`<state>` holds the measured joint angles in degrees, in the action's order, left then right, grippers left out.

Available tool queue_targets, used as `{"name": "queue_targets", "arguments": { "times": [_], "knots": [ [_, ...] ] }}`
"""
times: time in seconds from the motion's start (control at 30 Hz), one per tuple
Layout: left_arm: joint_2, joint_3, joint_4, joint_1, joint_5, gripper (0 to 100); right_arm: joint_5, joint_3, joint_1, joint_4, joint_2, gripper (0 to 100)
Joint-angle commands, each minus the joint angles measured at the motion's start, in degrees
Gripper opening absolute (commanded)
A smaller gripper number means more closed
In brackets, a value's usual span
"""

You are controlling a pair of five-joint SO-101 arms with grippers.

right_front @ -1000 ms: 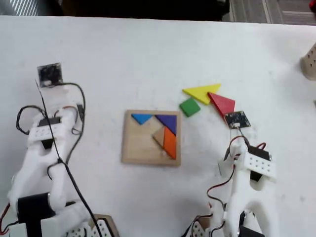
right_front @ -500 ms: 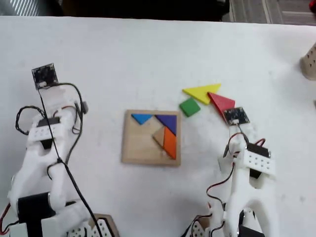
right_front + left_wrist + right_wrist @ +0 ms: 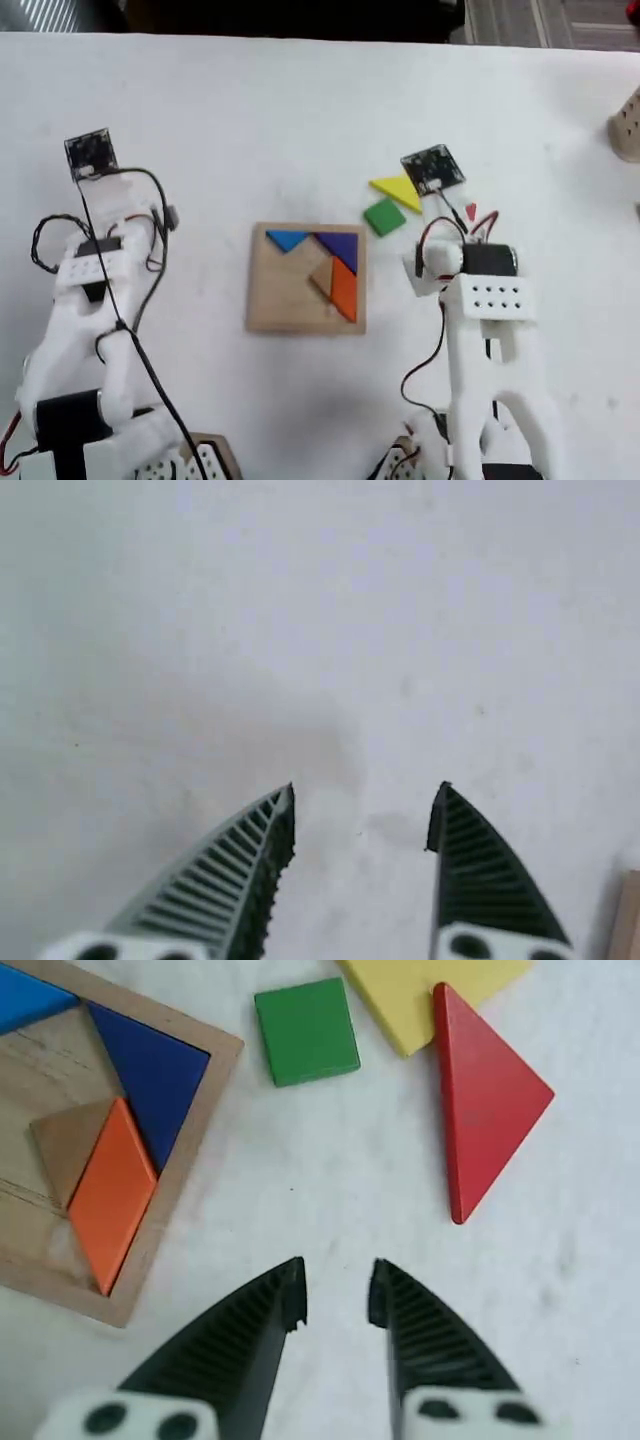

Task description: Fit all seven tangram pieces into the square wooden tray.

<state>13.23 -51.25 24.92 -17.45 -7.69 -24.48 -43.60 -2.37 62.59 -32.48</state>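
The square wooden tray (image 3: 285,305) lies in the middle of the white table (image 3: 250,120) between the two arms. It holds four pieces. A light blue triangle (image 3: 287,240) sits against the far wall, and a dark blue triangle (image 3: 338,246) fills the far right corner beside it. An orange parallelogram (image 3: 343,288) runs along the right wall, and a tan wooden triangle (image 3: 322,272) touches its left edge.

Three pieces lie outside on the table. A green square (image 3: 306,1032) is just beside the tray's far right corner. A large yellow triangle (image 3: 420,995) lies past the green square. A red triangle (image 3: 482,1100) touches the yellow one along one edge.

The right gripper (image 3: 335,1295) hangs over bare table between the tray's right wall and the red triangle. Its jaws are slightly apart and hold nothing. The left gripper (image 3: 365,810) is over bare table well to the left of the tray, with its jaws wide apart and nothing between them.
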Motion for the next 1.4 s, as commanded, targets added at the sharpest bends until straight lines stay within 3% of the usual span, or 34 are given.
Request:
{"name": "queue_targets", "arguments": {
  "times": [0.0,0.2,0.3,0.6,0.77,0.97,1.2,1.37],
  "knots": [
    [0.0,2.3,0.4,-0.3,-0.4,23,0.6,4.4,-3.0,-1.7,2.0,16.7],
    [0.0,2.3,0.4,-0.3,-0.4,23,-0.2,10.3,-4.4,-8.7,17.4,14.8],
    [0.0,2.3,0.3,-0.2,-0.4,23,-4.8,16.2,-5.9,-9.9,26.8,14.8],
    [0.0,2.3,0.1,-0.2,-0.4,23,-8.2,36.5,-8.1,-5.4,49.8,18.3],
    [0.0,2.4,0.1,0.4,-0.3,23,-8.2,45.3,-8.1,-1.5,55.9,25.3],
    [0.0,2.4,0.1,1.0,-0.3,23,-8.2,49.3,-8.1,-0.8,60.2,25.5],
    [0.0,2.4,0.1,1.0,-0.3,23,-14.9,51.1,-9.0,1.4,62.6,25.5],
    [0.0,2.3,0.1,0.8,-0.3,23,-15.3,51.4,-8.9,3.2,63.2,25.5]
  ]
}}
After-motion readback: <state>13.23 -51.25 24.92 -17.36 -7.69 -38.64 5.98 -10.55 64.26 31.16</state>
